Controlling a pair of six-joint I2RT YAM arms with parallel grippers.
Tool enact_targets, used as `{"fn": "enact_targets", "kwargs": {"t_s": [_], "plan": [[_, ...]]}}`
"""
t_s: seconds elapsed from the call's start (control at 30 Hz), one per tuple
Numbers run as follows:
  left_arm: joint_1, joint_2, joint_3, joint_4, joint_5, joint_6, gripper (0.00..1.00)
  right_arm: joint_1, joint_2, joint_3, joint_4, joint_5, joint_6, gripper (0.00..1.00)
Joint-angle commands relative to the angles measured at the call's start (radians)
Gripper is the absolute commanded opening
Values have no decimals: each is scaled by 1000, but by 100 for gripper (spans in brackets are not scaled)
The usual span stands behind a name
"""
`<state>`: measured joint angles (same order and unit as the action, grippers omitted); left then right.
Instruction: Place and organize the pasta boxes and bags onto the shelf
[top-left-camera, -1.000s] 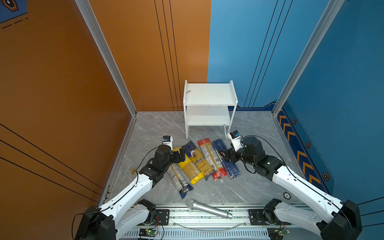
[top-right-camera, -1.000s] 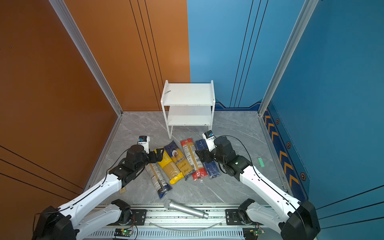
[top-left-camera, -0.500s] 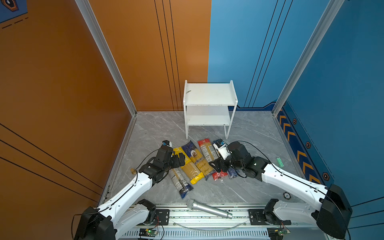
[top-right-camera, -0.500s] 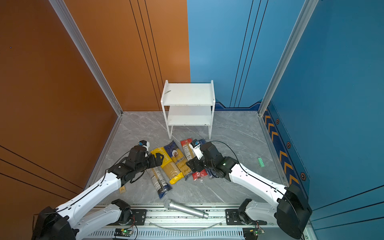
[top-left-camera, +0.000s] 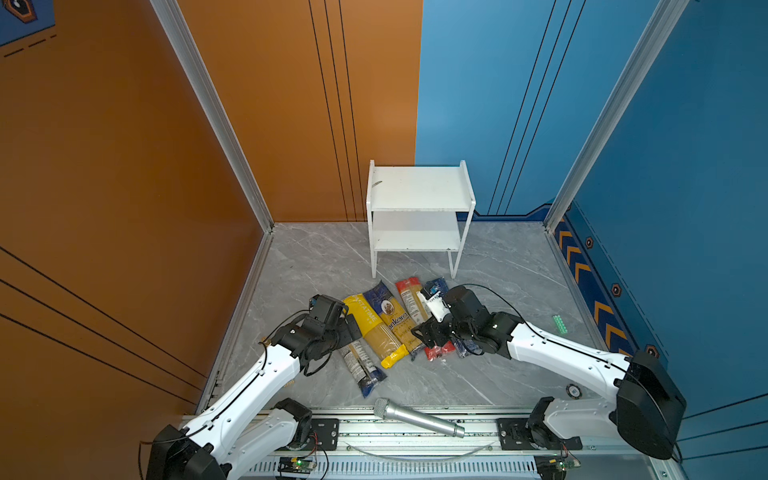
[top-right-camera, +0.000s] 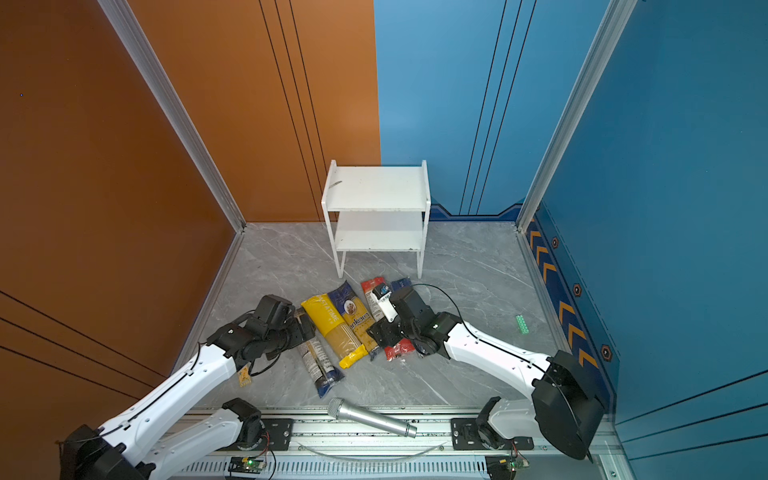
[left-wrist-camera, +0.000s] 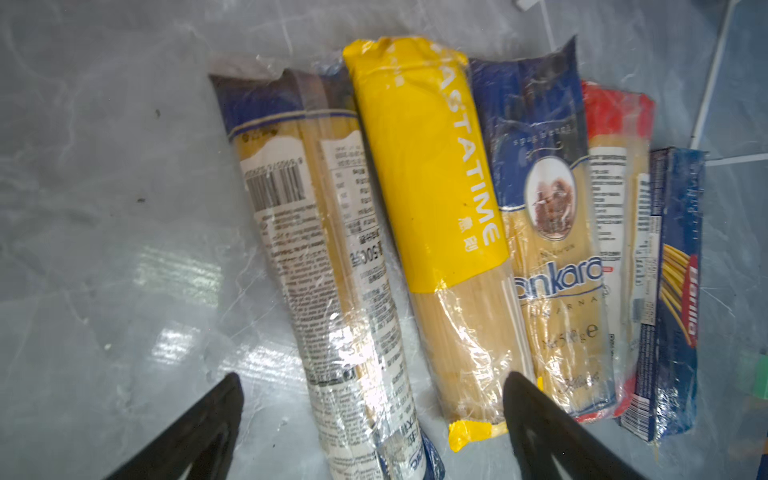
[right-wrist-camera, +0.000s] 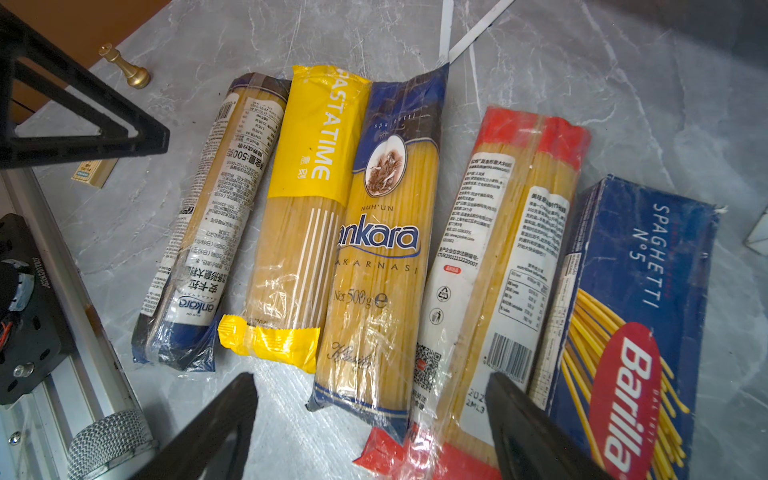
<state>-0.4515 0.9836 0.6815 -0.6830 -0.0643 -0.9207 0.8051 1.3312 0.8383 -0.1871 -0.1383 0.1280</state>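
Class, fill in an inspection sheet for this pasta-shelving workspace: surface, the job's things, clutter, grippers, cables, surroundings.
Surface: grey marbled floor; no spills seen.
Job's things: white shelf, both boards bare. Five packs lie side by side on the floor before it: clear pack, yellow pack, Ankara pack, red-ended pack, Barilla box.
Clutter: silver microphone by the front rail; green piece; gold chess piece; small yellow block.
Grippers: left gripper open over the clear and yellow packs; right gripper open over the Ankara and red-ended packs; neither holds anything.
Cables: black cable arching over the right arm; black loop under the left arm.
Surroundings: orange wall, blue wall.
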Motion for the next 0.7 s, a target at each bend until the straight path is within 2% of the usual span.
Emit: {"fn": "enact_targets", "kwargs": {"t_s": [0.0, 0.27, 0.5, 0.67], "plan": [[8, 38, -17, -83, -7, -108, 98, 2, 25, 40, 14, 2, -16, 84], [32, 42, -83, -56, -2, -174, 98, 3, 40, 38, 23, 15, -18, 84], [57, 50, -166, 78, 35, -213, 98, 2, 43, 29, 33, 26, -19, 84], [63, 112, -147, 142, 60, -208, 98, 2, 42, 26, 34, 26, -15, 84]]}}
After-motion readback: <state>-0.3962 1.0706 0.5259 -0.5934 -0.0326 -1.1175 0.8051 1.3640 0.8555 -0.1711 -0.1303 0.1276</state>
